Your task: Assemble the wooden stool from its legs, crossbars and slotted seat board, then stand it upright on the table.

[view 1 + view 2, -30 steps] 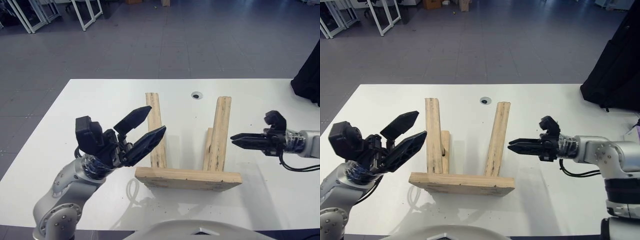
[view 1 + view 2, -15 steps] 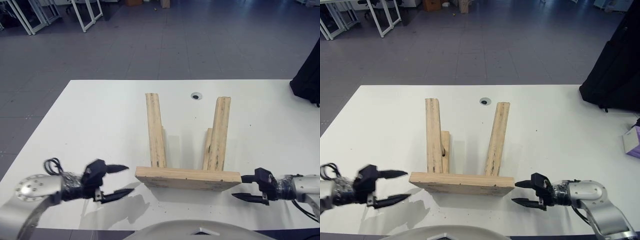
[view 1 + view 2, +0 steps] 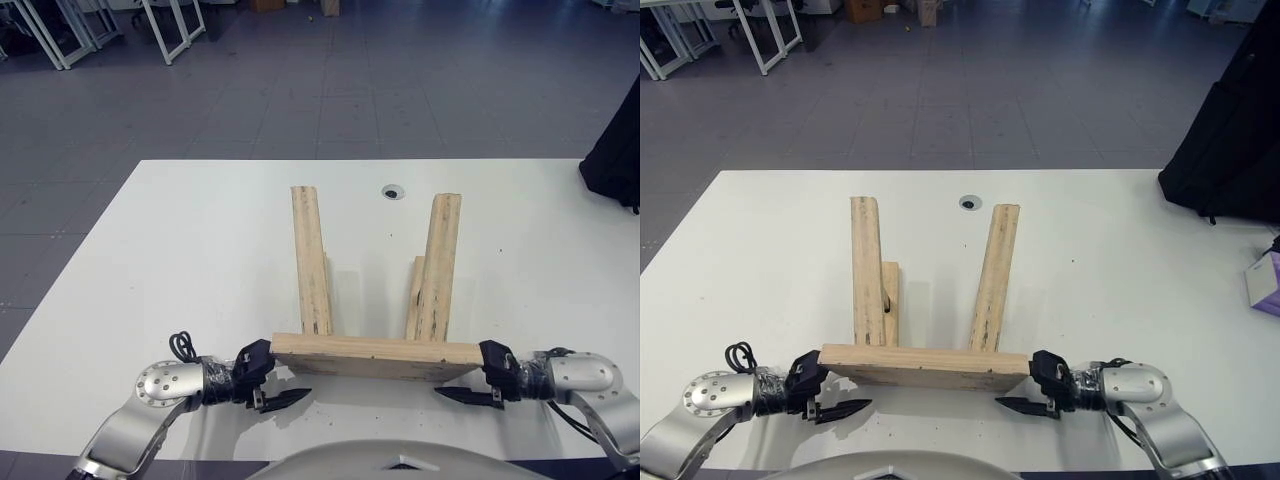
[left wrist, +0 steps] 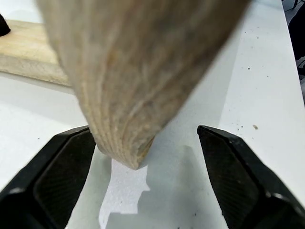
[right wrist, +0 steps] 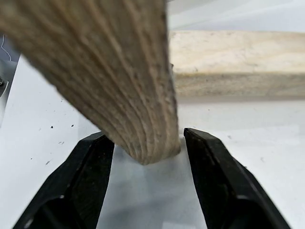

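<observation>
Left eye view: stool [image 3: 312,270], assembled, lying on tabletop [image 3: 180,230], legs [image 3: 437,265] pointing away, seat board [image 3: 375,357] nearest. Left gripper [image 4: 143,136] and right gripper [image 5: 147,138] straddle opposite board ends, fingers [image 4: 62,167] spread, unclamped. Likely placed to tip it upright.
</observation>
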Tool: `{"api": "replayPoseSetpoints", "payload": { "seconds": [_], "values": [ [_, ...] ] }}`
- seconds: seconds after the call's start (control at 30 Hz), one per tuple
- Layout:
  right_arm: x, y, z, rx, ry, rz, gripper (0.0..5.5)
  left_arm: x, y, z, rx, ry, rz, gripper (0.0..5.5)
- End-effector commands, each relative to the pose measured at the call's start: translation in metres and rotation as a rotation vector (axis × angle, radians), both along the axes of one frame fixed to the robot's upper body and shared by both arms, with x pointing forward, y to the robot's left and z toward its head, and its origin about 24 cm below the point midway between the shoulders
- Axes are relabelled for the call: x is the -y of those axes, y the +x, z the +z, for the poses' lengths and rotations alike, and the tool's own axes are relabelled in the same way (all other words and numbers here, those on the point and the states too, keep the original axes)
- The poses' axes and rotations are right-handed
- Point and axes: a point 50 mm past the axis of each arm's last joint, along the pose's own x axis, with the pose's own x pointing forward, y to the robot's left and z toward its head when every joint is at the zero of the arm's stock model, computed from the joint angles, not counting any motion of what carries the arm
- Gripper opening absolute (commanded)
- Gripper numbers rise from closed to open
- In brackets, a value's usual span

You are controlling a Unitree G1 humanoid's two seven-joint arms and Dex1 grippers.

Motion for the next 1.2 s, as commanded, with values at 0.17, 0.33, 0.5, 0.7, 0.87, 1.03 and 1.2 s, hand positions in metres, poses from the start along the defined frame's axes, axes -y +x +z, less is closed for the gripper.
{"api": "replayPoseSetpoints", "payload": {
  "seconds": [0.17,0.33,0.5,0.7,0.87,1.03,1.2],
  "values": [
    [-0.004,0.008,0.0,0.034,0.001,0.025,1.93,0.004,0.003,-0.013,0.005,0.038,-0.02,2.84],
    [-0.006,0.009,0.001,0.028,-0.005,0.059,1.53,0.005,0.0,-0.014,0.001,0.023,-0.016,2.02],
    [-0.007,0.01,0.006,-0.001,0.037,0.062,1.52,0.009,-0.002,0.002,-0.063,-0.172,0.017,1.74],
    [0.001,0.016,0.043,-0.154,0.265,0.011,1.52,0.008,-0.002,0.045,-0.102,-0.473,0.031,1.64],
    [-0.001,0.022,0.079,-0.199,0.387,0.017,1.52,0.02,-0.001,0.067,-0.069,-0.539,-0.016,1.61],
    [-0.006,0.029,0.092,-0.174,0.389,0.031,1.52,0.029,-0.002,0.074,-0.06,-0.545,-0.042,1.61],
    [-0.007,0.037,0.107,-0.156,0.463,-0.001,1.53,0.032,0.0,0.084,-0.033,-0.615,-0.024,1.61]
  ]
}}
